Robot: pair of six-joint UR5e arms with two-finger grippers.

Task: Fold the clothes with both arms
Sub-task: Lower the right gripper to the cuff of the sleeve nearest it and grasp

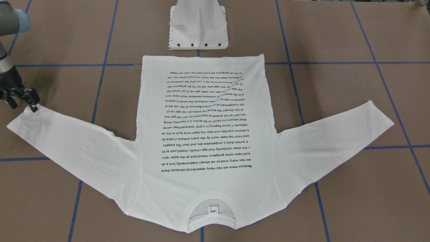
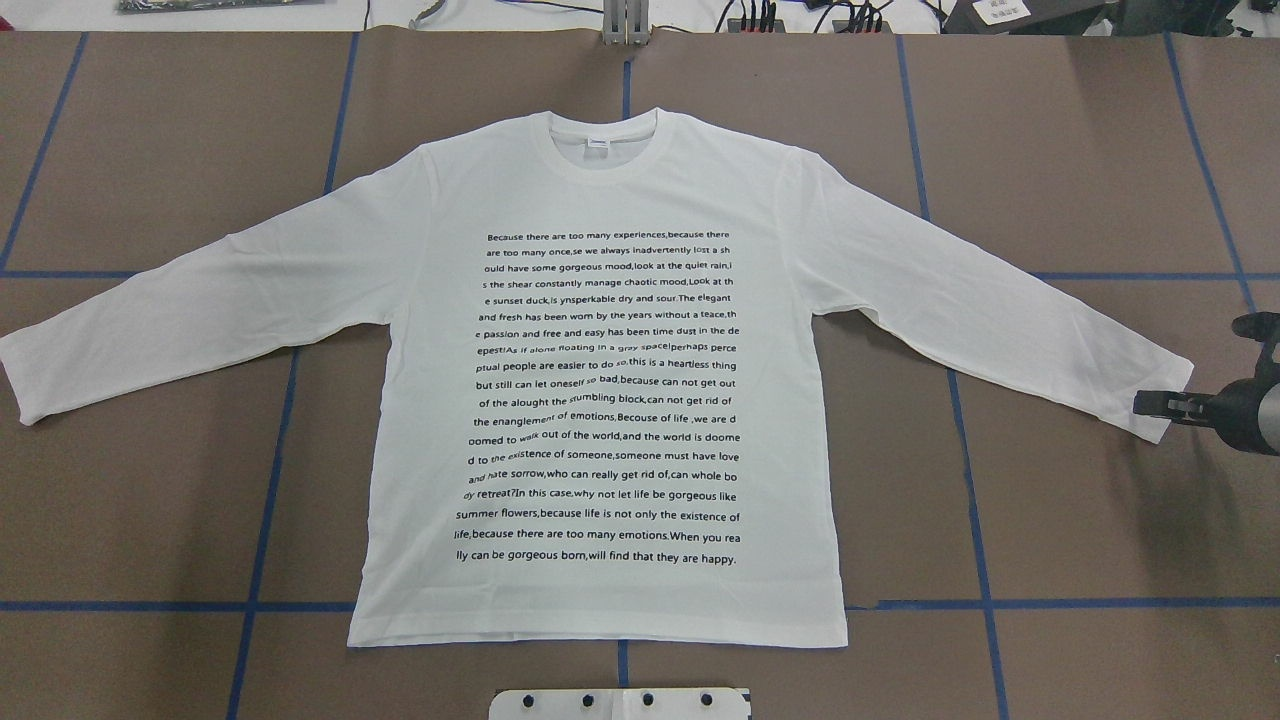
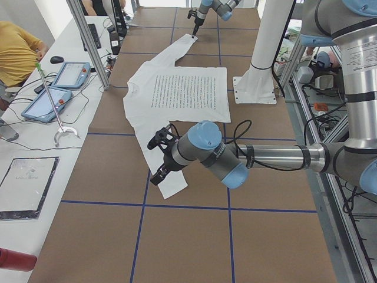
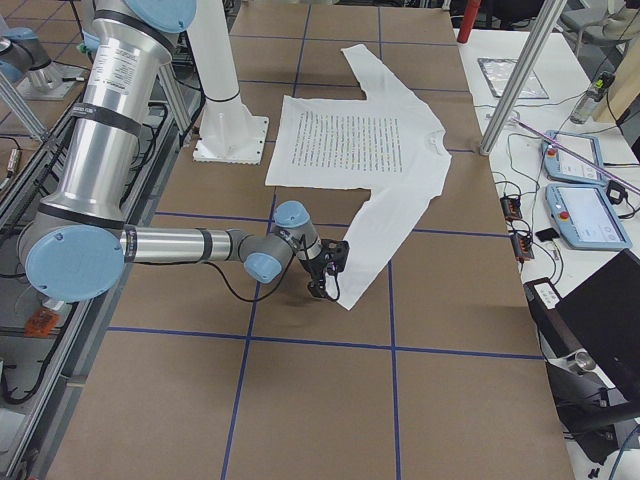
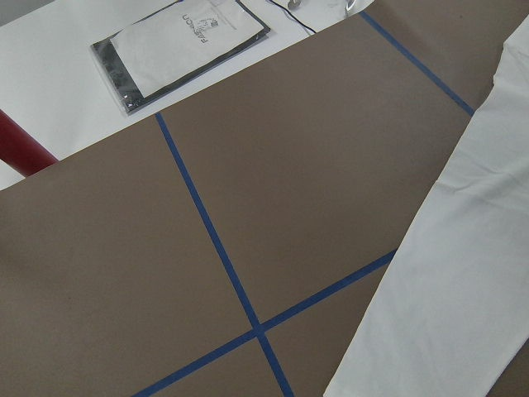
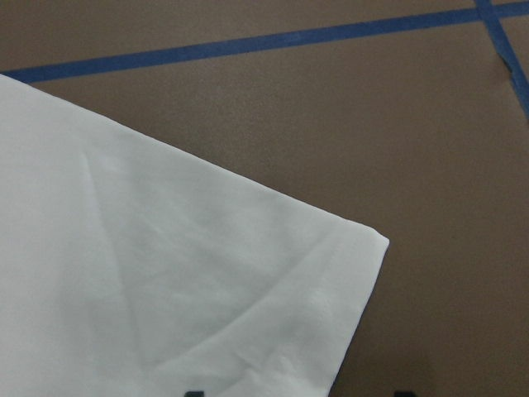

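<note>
Mount: white metal pedestal mount [image 2: 620, 703] stands at the robot's edge of the scene, just short of the shirt's hem.
Tabletop: brown tabletop [image 2: 150, 500], gridded with blue tape.
Shirt: large white long-sleeved cotton T-shirt [image 2: 600, 400] lies flat at the centre, black printed lines up, hem toward the robot, sleeves spread wide.
Right arm: black two-finger right end effector [image 2: 1142, 405] sits low at the right-hand sleeve cuff [image 2: 1180, 375], fingers apart across the cuff's edge.
Left arm: black left end effector [image 3: 154, 162] hangs over the left-hand sleeve end [image 3: 171, 186]; fingers wide apart.
Collar: ribbed round collar [image 2: 610, 165] and small neck tag [image 2: 599, 143] lie farthest from the robot.
</note>
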